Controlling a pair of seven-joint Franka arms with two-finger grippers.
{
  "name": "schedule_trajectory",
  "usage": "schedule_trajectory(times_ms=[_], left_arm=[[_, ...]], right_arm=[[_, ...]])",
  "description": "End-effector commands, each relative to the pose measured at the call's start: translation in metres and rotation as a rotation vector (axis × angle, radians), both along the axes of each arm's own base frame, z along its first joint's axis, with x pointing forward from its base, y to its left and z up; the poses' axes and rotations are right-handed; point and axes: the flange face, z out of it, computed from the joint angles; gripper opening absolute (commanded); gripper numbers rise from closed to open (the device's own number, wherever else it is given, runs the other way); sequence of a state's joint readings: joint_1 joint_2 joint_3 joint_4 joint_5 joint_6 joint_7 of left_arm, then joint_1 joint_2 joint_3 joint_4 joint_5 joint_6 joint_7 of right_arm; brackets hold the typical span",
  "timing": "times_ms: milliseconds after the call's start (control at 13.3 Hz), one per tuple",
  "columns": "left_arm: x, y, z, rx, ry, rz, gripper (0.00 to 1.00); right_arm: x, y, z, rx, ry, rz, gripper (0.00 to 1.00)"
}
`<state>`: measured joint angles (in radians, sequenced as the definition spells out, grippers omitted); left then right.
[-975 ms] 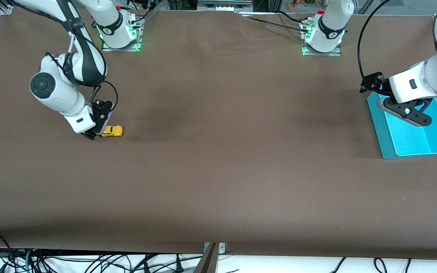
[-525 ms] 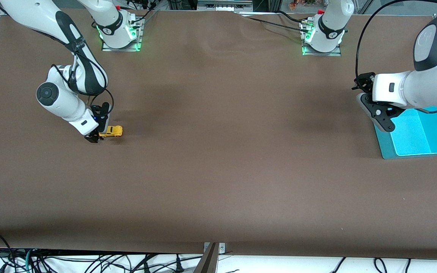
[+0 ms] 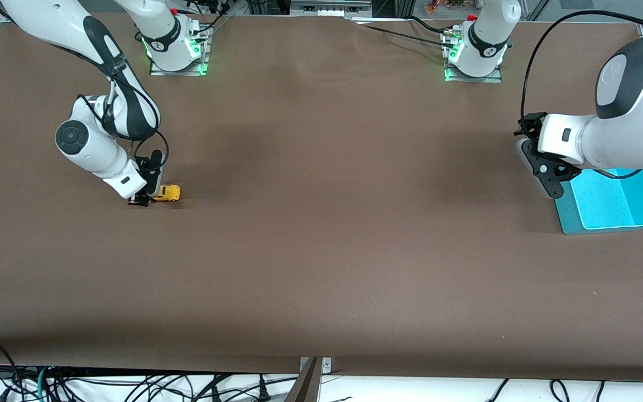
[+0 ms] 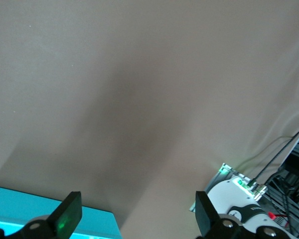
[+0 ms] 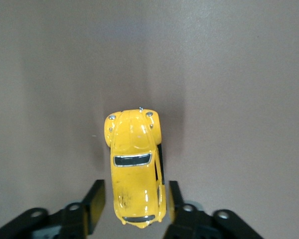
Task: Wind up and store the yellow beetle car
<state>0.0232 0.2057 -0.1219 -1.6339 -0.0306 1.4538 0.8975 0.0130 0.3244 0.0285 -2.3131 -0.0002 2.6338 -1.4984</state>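
Observation:
The yellow beetle car stands on the brown table at the right arm's end. In the right wrist view the yellow beetle car has its rear between my right gripper's fingers, and a thin gap shows on at least one side. My right gripper is low at the table and open, its jaws narrow round the car. My left gripper hangs open and empty over the table at the edge of the teal tray.
The teal tray lies at the left arm's end with a raised rim and nothing in it. The arm bases stand along the table edge farthest from the front camera. Cables hang past the near edge.
My right gripper sank to the table and its jaws narrowed round the car's rear. My left gripper swung off the tray toward the table's middle.

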Motion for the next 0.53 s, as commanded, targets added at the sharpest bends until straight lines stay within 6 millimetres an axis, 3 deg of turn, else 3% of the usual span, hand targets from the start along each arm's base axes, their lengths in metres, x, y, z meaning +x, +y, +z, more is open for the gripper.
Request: schedule_trajectory(times_ms=[0,150,450], left_arm=[[-0.008,0.005,-0.005,-0.027,-0.056,-0.145,1.00],[-0.008,0.011,-0.019,-0.057,-0.069,-0.212,1.00],[-0.012,0.014,-0.035,-0.063,-0.052,-0.225,1.00]], right_arm=[[-0.002,0.011,0.009,0.003,-0.019,0.041,0.00],[-0.001,0.023,0.013,0.010,-0.026,0.062,0.00],[0.017,0.093,0.036,0.052,-0.039,0.110,0.00]])
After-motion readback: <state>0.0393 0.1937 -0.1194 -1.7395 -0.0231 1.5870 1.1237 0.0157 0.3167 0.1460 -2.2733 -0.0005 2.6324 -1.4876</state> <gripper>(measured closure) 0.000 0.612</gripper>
